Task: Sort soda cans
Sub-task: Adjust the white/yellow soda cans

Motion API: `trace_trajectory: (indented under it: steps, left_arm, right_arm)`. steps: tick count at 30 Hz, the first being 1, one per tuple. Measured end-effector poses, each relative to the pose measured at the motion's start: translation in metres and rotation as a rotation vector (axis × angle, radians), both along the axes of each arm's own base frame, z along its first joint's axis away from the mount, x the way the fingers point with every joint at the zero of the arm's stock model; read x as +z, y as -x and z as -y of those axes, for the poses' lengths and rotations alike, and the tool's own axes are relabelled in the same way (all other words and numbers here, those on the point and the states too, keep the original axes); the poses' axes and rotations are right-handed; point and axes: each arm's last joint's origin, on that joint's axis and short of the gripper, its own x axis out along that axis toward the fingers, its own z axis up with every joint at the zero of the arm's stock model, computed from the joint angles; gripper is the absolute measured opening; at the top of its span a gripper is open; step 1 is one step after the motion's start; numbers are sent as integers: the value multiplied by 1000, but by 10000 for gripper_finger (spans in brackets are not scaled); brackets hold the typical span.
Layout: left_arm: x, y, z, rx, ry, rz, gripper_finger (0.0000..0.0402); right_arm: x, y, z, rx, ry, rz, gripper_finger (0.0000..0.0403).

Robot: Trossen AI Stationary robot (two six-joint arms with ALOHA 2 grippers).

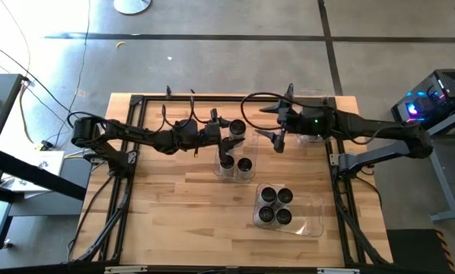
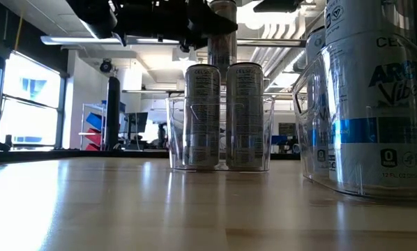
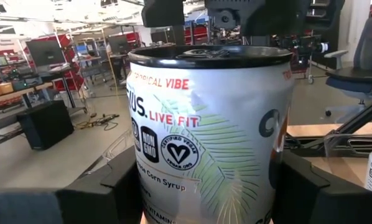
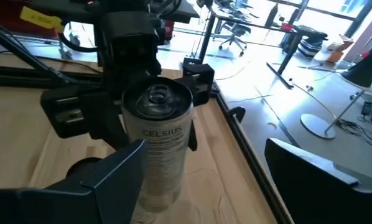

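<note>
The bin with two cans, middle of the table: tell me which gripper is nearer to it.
Left. The left gripper holds a can right above the two-can bin. The right gripper hangs open farther off, beside it.

One upright white can (image 3: 208, 137) held aloft; two cans (image 2: 222, 117) and four cans (image 1: 275, 206) stand grouped.

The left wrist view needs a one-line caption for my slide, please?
Left claw gripping a soda can labelled "Tropical Vibe", its dark fingers on either side.

Wooden table (image 1: 174, 221), two clear bins (image 1: 307, 217)
</note>
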Motion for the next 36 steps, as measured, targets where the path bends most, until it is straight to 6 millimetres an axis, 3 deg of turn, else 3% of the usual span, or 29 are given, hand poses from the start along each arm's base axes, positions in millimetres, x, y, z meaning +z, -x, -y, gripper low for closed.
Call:
trace_trajectory:
  steps: [4,17,29,36]
  left_arm:
    - [0,0,0,0,-4,-1,237]
    - [0,0,0,1,-17,-1,245]
    - [0,0,1,-5,-17,1,247]
    - [0,0,1,-9,-18,2,247]
  right_arm:
    - [0,-4,0,23,25,16,319]
    - [-11,-10,3,9,-151,-24,319]
    - [-26,-56,1,111,-95,66,319]
    - [-32,-64,1,150,-59,66,319]
